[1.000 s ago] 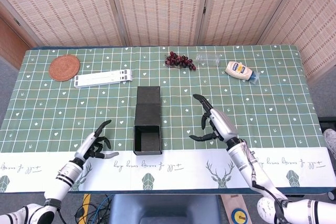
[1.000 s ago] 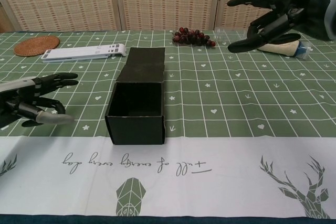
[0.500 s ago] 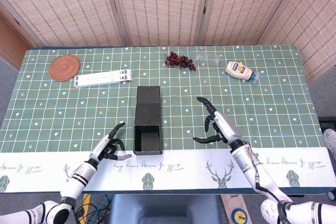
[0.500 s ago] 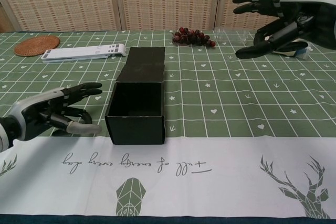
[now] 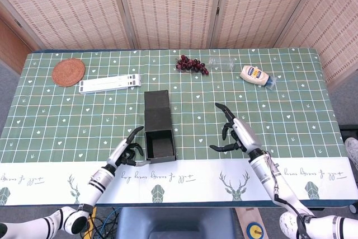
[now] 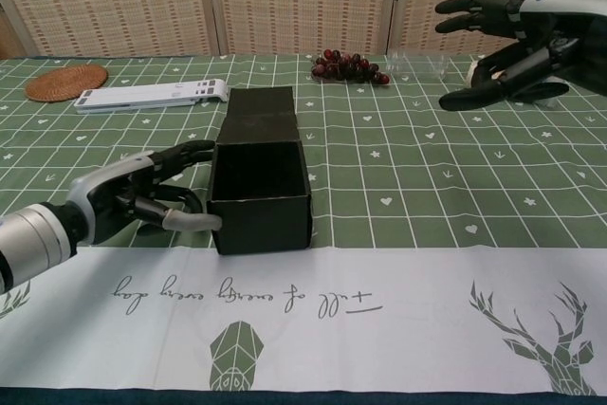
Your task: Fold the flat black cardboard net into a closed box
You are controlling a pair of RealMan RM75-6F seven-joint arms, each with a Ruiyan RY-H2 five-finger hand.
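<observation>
left hand [image 6: 133,198] has closed in from the side and now touches the black cardboard box [image 5: 158,133], nudging it slightly askew on the tablecloth, fingers apart, gripping nothing; right hand [image 5: 238,134] hovers spread, well apart; lid flap unfolded, so closing remains.

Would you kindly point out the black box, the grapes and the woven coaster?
black box [image 5: 160,143], head view, dark open inside.
grapes [image 5: 192,64], head view, middle of the bunch.
woven coaster [image 6: 65,82], chest view, centre of the disc.
</observation>
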